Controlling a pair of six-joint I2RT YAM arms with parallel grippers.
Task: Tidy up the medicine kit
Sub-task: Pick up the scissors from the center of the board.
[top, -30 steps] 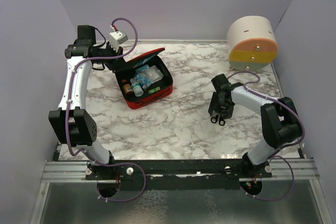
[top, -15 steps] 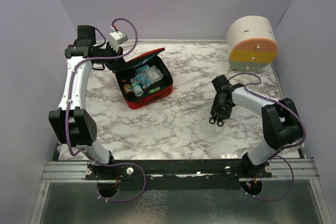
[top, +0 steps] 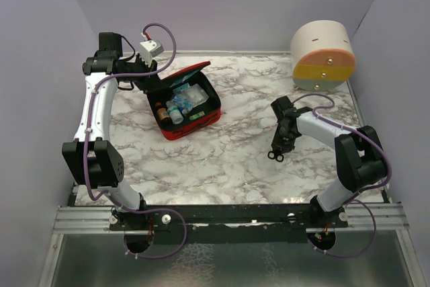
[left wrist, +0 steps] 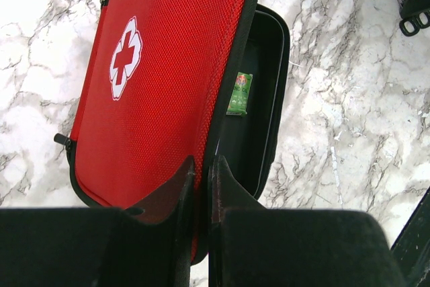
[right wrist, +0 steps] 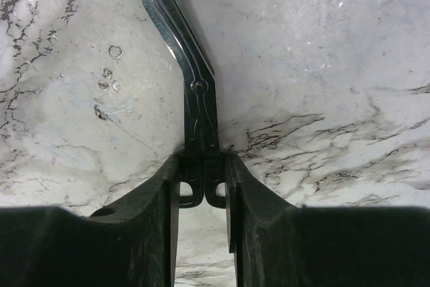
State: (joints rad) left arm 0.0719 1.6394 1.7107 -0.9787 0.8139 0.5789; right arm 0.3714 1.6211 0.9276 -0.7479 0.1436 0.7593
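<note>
- Your right gripper (right wrist: 203, 189) comes up from the bottom edge, its two dark fingers (right wrist: 160, 196) pressed in on the black handle loops of a pair of scissors (right wrist: 193, 78).
- You see the metal blades lying together, running up from the handles to the pivot screw, then bending away to the upper left.
- The blade tip runs out of the picture at the top.
- Behind it all you see a white marble table (right wrist: 322, 65) with grey veins.
- You cannot tell whether the scissors touch that table.
</note>
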